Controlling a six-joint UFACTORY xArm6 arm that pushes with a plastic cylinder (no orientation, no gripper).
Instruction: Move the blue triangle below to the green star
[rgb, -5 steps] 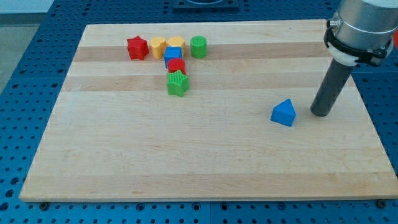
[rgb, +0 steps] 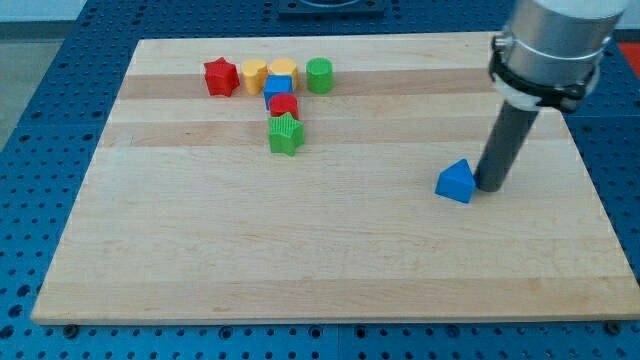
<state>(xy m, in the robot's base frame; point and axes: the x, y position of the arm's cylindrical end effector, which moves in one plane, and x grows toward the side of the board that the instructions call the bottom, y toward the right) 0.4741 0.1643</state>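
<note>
At the view's right, my tip (rgb: 490, 187) stands just beside the blue triangle (rgb: 456, 181), well apart from the green star (rgb: 286, 134); there is no gripper

Nothing to read here, honestly. No letters, numbers, logos or stickers anywhere on the wooden table (rgb: 330, 260), none on the coloured blocks, and none on the arm's dark rod or the grey housing above it.

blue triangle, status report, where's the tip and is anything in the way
My tip at the blue triangle's right edge. Green star far off toward the view's left. Bare board between them.
</note>
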